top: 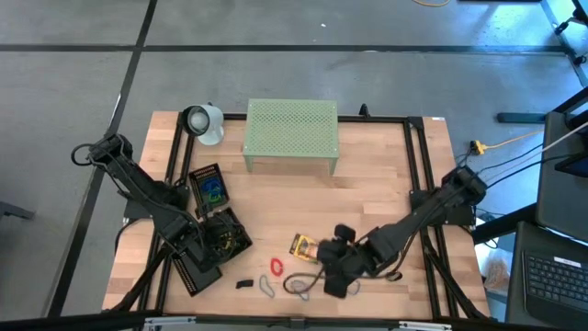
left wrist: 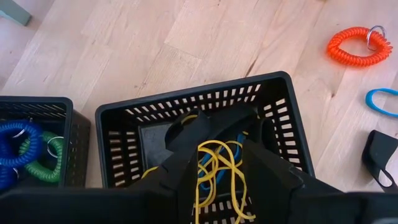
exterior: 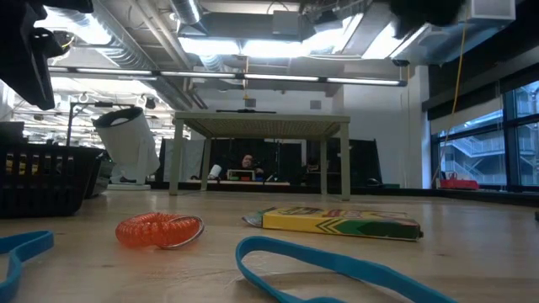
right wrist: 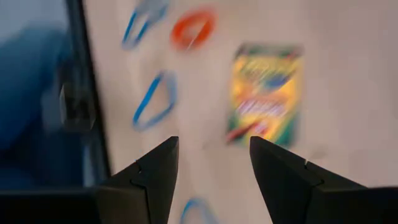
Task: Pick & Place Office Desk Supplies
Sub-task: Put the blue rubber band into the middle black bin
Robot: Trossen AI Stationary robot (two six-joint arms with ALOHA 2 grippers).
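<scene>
Several yellow bands (left wrist: 214, 171) lie tangled in a black tray (left wrist: 124, 118), half hidden behind the left gripper (left wrist: 217, 180), whose fingers stand apart above them. One crayon box (top: 303, 245) lies flat on the desk (top: 367, 202), yellow-green, just beside the right gripper (right wrist: 214, 168), blurred but spread wide over it. An orange coil (exterior: 158, 230) lies near.

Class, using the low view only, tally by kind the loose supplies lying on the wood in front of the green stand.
Orange spiral coil: 1
Crayon box: 1
Blue rubber bands: 2
Total: 4
</scene>
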